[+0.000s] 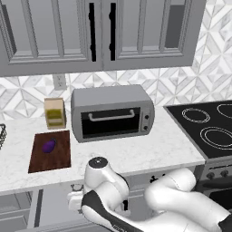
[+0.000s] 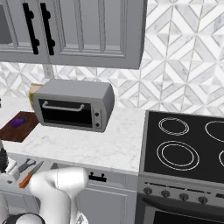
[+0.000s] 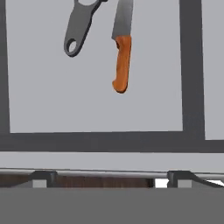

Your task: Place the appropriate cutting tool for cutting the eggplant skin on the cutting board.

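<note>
The grey peeler (image 3: 78, 31) lies in an open drawer (image 3: 52, 100); its handle shows and its forked head is cut off by the top edge. Beside it lies an orange-handled knife (image 3: 121, 61). My gripper (image 3: 111, 178) hovers over the drawer's near part, open, with nothing between its fingertips (image 3: 43, 176). In the right base view the peeler (image 2: 25, 165) and knife (image 2: 29, 176) lie in the drawer below the counter. The dark purple eggplant (image 1: 49, 145) rests on the reddish-brown cutting board (image 1: 60, 158) at the counter's left; the board (image 2: 11, 132) and the eggplant (image 2: 18, 122) also appear at the left edge.
A grey toaster oven (image 1: 112, 113) stands on the marble counter right of the board. A tan box with a green label (image 1: 55, 113) stands behind the board. A black stovetop (image 1: 208, 124) is at the right. Wall cabinets (image 1: 90, 36) hang above.
</note>
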Tool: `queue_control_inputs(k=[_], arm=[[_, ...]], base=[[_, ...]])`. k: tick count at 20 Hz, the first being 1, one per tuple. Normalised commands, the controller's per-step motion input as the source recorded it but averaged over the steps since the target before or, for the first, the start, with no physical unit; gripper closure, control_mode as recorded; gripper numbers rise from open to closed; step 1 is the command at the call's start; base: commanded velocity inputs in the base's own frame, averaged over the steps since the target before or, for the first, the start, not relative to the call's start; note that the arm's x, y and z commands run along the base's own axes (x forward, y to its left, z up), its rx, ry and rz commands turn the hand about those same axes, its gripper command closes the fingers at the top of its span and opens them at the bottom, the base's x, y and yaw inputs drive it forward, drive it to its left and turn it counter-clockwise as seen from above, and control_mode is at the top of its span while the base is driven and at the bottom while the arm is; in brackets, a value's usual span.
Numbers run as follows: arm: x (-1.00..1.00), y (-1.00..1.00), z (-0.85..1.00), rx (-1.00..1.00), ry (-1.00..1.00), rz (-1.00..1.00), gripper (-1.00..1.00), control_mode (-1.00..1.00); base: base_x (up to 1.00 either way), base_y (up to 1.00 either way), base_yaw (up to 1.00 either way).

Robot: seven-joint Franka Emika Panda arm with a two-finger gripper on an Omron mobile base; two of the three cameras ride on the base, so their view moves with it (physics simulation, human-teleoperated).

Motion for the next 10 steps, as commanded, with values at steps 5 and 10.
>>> queue_control_inputs(k=[5, 10], arm=[[0.33, 0.33, -0.35, -0.04, 0.07, 0.02, -1.00, -1.00], [0.27, 0.40, -0.33, -0.05, 0.06, 0.01, -1.00, -1.00]], base=[[0.00, 0.00, 0.00], [0.00, 0.00, 0.00]])
